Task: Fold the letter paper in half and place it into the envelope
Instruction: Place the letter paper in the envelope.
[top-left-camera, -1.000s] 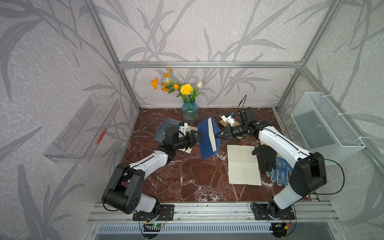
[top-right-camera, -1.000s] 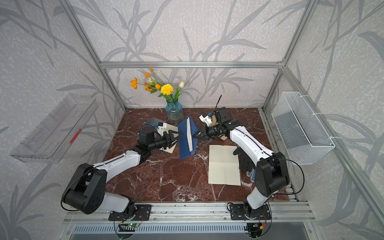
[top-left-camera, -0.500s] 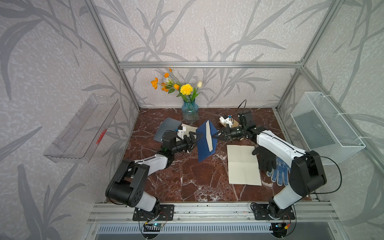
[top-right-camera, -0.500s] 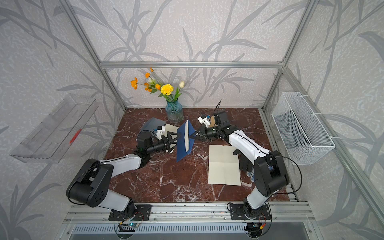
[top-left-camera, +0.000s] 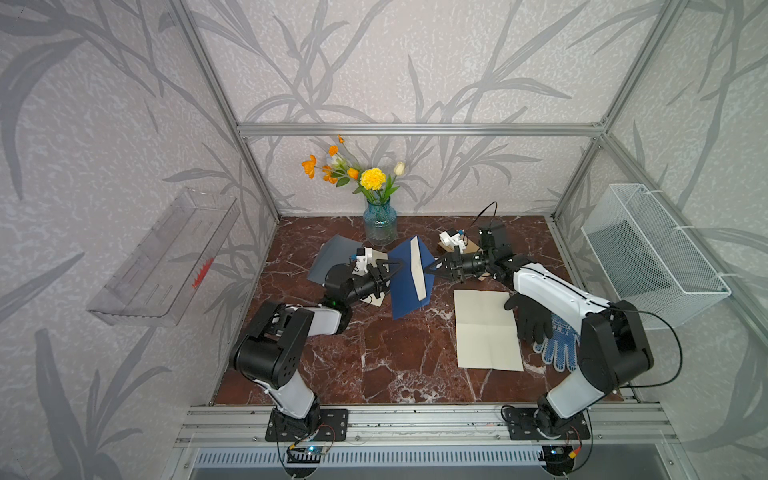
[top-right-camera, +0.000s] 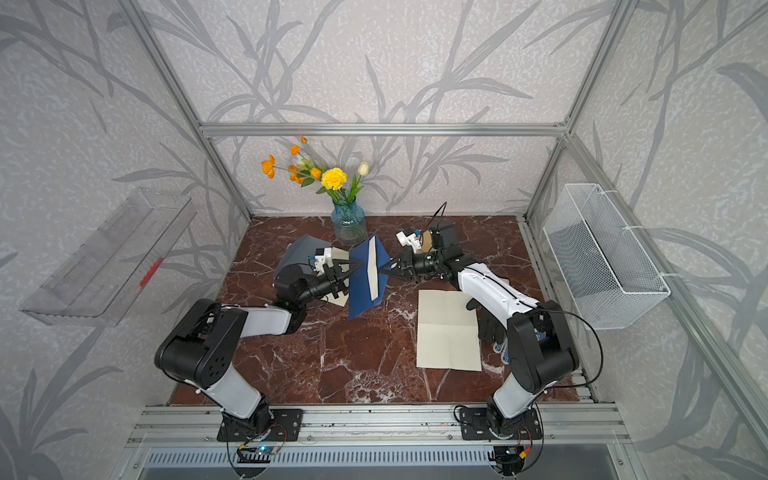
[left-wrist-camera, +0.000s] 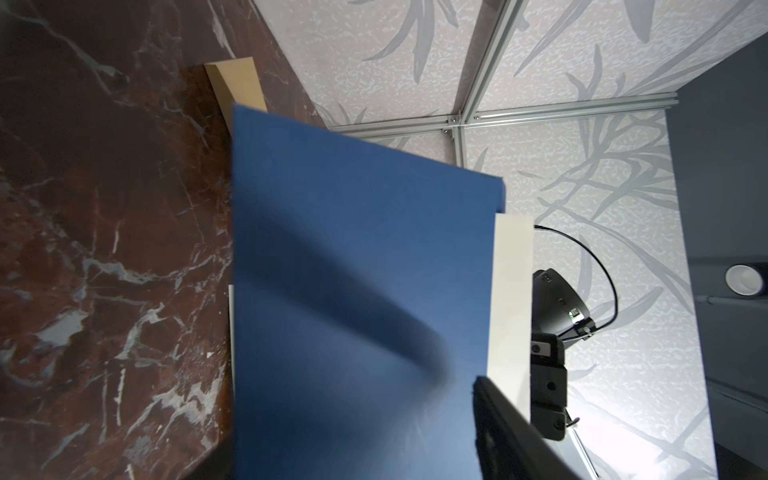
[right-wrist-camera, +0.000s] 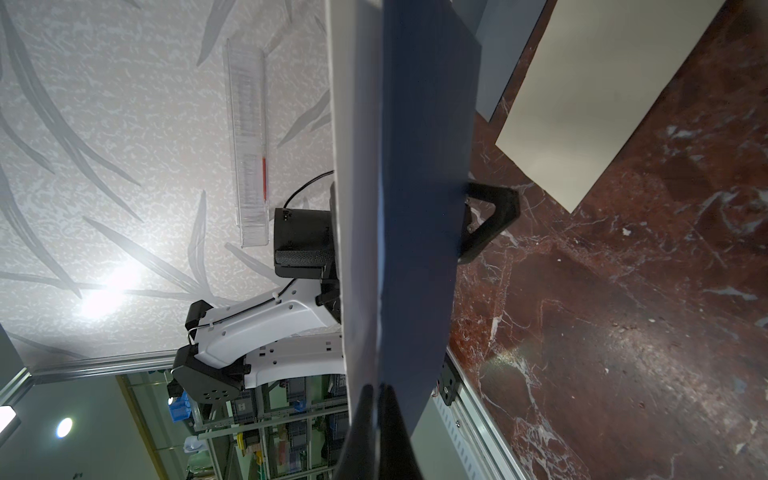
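Right fingers (right-wrist-camera: 361, 436) clench the long dark navy paper envelope (top-left-camera: 405, 286), cream letter paper (top-left-camera: 417, 270) protruding, above the middle of the red-brown marble tabletop (top-left-camera: 374, 365); left fingers (left-wrist-camera: 503, 428) spread beside it.

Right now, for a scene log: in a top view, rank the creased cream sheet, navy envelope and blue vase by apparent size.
1. creased cream sheet
2. navy envelope, raised and tilted, so foreshortened
3. blue vase

You have a navy envelope (top-left-camera: 403, 295), a cream letter (top-left-camera: 417, 272), a plain cream sheet (top-left-camera: 484, 332), a black glove (top-left-camera: 530, 320), a blue-and-white dotted glove (top-left-camera: 561, 347), a teal vase (top-left-camera: 380, 224) of yellow and orange flowers (top-left-camera: 375, 178), a red-brown table (top-left-camera: 374, 357) veined white, and pale walls (top-left-camera: 415, 75) patterned with grey leaves.
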